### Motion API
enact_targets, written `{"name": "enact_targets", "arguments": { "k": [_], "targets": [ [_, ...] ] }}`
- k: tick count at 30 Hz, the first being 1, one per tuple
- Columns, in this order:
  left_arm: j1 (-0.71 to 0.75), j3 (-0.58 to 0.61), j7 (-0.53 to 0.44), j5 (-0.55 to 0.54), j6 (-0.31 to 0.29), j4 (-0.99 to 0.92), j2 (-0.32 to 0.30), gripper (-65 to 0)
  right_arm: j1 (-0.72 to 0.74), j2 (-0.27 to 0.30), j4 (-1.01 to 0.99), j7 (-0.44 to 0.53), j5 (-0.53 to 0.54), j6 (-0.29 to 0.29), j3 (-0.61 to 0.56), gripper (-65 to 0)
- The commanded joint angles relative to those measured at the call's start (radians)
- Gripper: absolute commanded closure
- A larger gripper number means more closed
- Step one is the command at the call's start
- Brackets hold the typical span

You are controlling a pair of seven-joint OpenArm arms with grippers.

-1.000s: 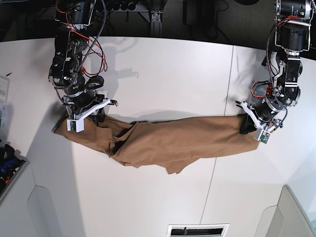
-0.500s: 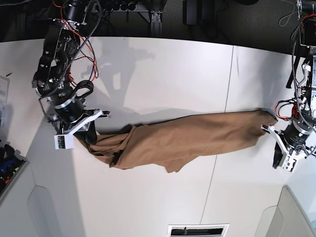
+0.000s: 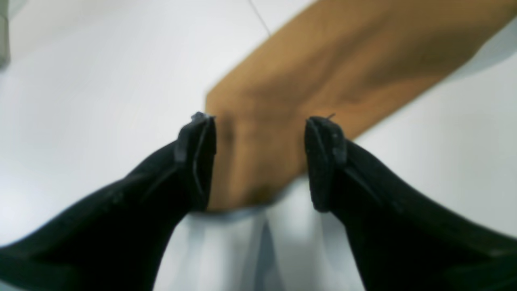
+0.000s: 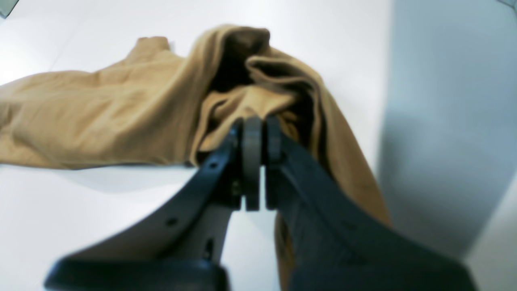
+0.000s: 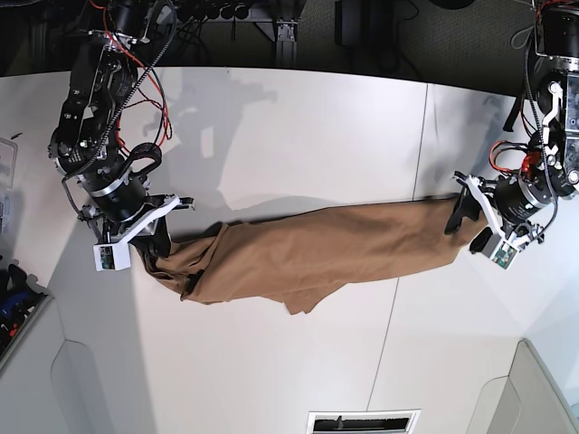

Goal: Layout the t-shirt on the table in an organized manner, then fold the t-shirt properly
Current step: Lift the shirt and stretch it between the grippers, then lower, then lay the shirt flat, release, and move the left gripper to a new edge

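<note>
right gripper [image 4: 253, 133] pinches bunched t-shirt [image 4: 121, 109] over table [image 4: 80, 210].

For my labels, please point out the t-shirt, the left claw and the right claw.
t-shirt [image 5: 326, 249], base view, middle of the cloth.
left claw [image 3: 258, 157], left wrist view, between the fingertips.
right claw [image 4: 253, 137], right wrist view, between the fingertips.

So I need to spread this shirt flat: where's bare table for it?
Bare table lies behind the t-shirt and in front, toward the near edge. Crowded only along the shirt's band, with the right gripper and left gripper at its ends.
</note>
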Motion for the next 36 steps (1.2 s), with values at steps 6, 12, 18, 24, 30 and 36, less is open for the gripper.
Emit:
{"name": "enact_targets", "arguments": {
  "k": [6,12,18,24,30,36],
  "targets": [
    [-0.011,0.011,-0.072,0.09,-0.051,-0.138,0.023,-37.9,0.016,0.003,0.019,0.023,0.013,0.002,0.001,0.0],
    [-0.012,0.13,-0.224,0.254,0.058,-0.2,0.024,-37.2,0.016,0.003,0.016,0.021,0.013,0.002,0.001,0.0],
    [-0.024,0.195,-0.262,0.407,0.257,-0.216,0.023,0.0,0.016,0.003,0.002,0.023,0.013,0.002,0.001,0.0],
    [-0.001,0.142,-0.261,0.417,0.466,-0.069,-0.01,0.0,0.016,0.009,0.003,0.024,0.013,0.003,0.001,0.0],
    [0.107,0.066,-0.204,0.414,0.458,0.267,-0.055,0.0,0.016,0.029,0.043,0.022,0.061,0.046,0.011,0.0],
    [0.219,-0.071,-0.155,0.417,0.435,0.541,-0.065,0.0,0.016,0.051,0.147,-0.003,0.158,0.079,0.074,0.0]
  ]
}}
